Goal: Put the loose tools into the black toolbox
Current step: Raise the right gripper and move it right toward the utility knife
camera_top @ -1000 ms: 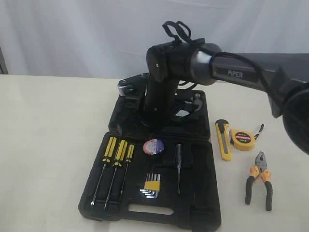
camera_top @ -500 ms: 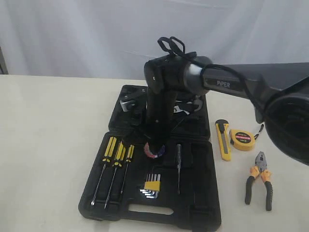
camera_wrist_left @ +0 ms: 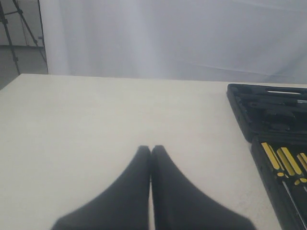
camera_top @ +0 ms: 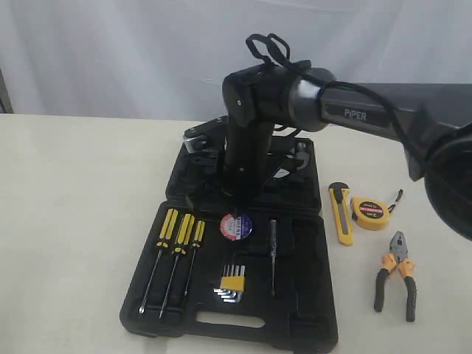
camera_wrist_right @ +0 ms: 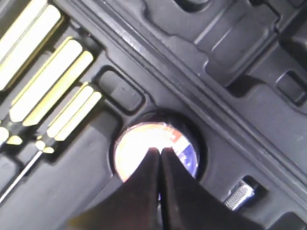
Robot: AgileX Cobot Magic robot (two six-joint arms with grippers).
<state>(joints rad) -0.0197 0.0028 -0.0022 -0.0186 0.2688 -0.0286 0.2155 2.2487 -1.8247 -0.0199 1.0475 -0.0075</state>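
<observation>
Right claw (camera_wrist_right: 159,151) with tips pressed together, gripping nothing, poised just above the black tape roll (camera_top: 236,226). Roll seated label-up in a round recess of the open black toolbox (camera_top: 295,317), directly under the tips. Beside the claw, in the same tray: three yellow-and-black screwdrivers (camera_top: 177,251) lying side by side in their slots, and, a little further from the tips, a yellow-clipped hex key set (camera_top: 232,284).

Well apart from the claw, out on the side its arm reaches in from: yellow utility knife (camera_top: 341,214) and yellow round tape measure (camera_top: 370,212) just beside each other on the bare tabletop (camera_top: 74,221), with orange-and-black pliers (camera_top: 396,274) near them, all outside the case.

Left claw (camera_wrist_left: 151,148) likewise closed tip to tip, empty, over the plain cream tabletop, with the toolbox's edge ahead and off to one side.

Matte, pale, unmarked surface. Behind it, a white curtain (camera_top: 110,59) across the whole back of the room; dark tripod legs (camera_wrist_left: 14,28) at the curtain's edge.
</observation>
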